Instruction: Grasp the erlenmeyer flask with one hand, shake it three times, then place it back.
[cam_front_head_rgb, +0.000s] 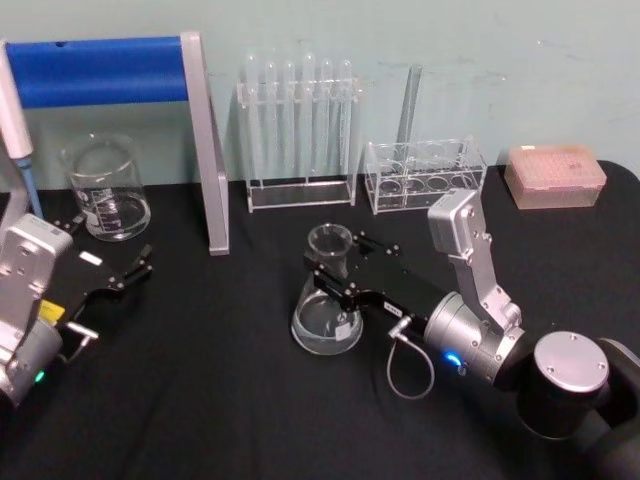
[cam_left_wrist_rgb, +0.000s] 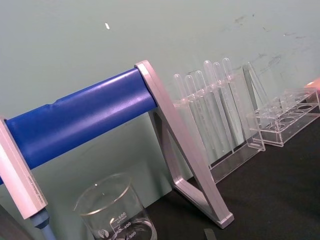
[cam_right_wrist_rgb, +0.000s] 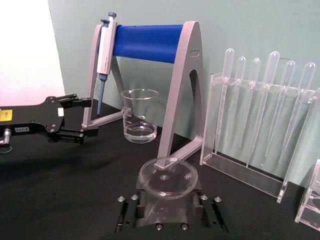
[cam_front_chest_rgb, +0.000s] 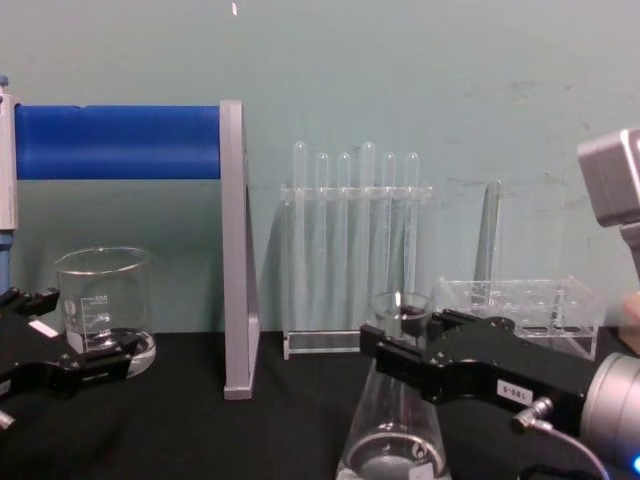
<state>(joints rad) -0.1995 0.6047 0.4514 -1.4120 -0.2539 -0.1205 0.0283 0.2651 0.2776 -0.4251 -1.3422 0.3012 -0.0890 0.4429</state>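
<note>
A: How far along is the robot?

B: Near the end, by the look of it. The erlenmeyer flask (cam_front_head_rgb: 327, 305) stands upright on the black bench (cam_front_head_rgb: 220, 400), its wide base flat on the surface. The right pincer (cam_front_head_rgb: 330, 266) has its two black jaws on either side of the narrow neck, just under the flared rim. They are opening to let go of the glass, with the flask on the bench.

A: So what is left?

B: Judging from that, the lift, the three shakes and the setting down are all done; only the release is still to finish.

A: And the other arm?

B: The left pincer (cam_front_head_rgb: 125, 275) is held above the bench, well off to the left of the working pincer, jaws released and holding nothing. Just beyond it stands a graduated glass beaker (cam_front_head_rgb: 106, 187).

A: What surrounds the working pincer?

B: Beyond it, against a pale green wall (cam_front_head_rgb: 400, 40), there is a clear rack of test tubes (cam_front_head_rgb: 298, 130) and, to its right, a lower clear rack (cam_front_head_rgb: 425, 175) with a pink tip box (cam_front_head_rgb: 555, 176) farther right. Beyond and to its left is a grey stand with a blue bar (cam_front_head_rgb: 105, 70), a pipette (cam_right_wrist_rgb: 105, 50) hanging from it
</note>
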